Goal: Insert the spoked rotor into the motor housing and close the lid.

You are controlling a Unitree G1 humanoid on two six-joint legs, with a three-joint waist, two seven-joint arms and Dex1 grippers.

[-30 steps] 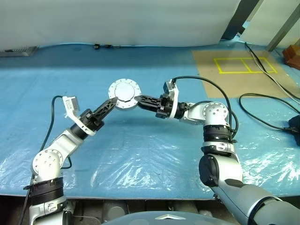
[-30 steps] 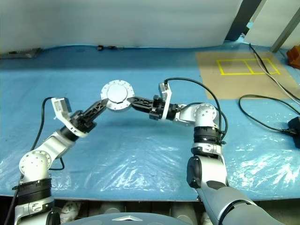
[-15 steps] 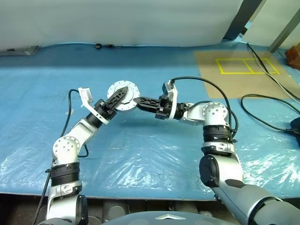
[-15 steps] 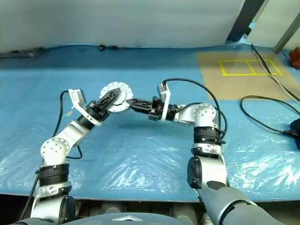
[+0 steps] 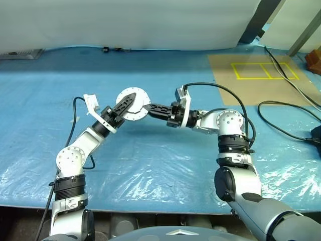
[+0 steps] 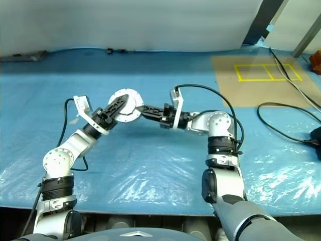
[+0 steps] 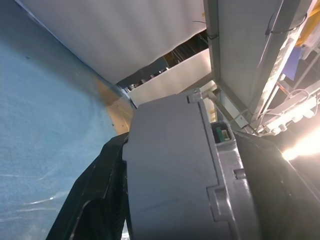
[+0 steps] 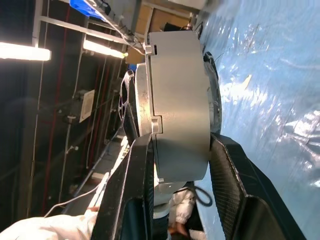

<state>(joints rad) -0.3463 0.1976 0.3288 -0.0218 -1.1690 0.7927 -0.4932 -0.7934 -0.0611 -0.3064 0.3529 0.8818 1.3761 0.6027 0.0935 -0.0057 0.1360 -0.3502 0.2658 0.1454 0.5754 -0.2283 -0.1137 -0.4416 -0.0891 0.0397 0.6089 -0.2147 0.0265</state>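
1. The left claw [image 5: 126,100] straddles the motor housing [image 5: 133,104] from its left, fingers on both faces.
2. The motor housing hangs above the blue sheet [image 5: 160,155].
3. The right claw [image 5: 148,107] clamps its right rim.

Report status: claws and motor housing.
Right claw shut on motor housing, held above the blue sheet. Left claw straddling it. Nothing in the way.
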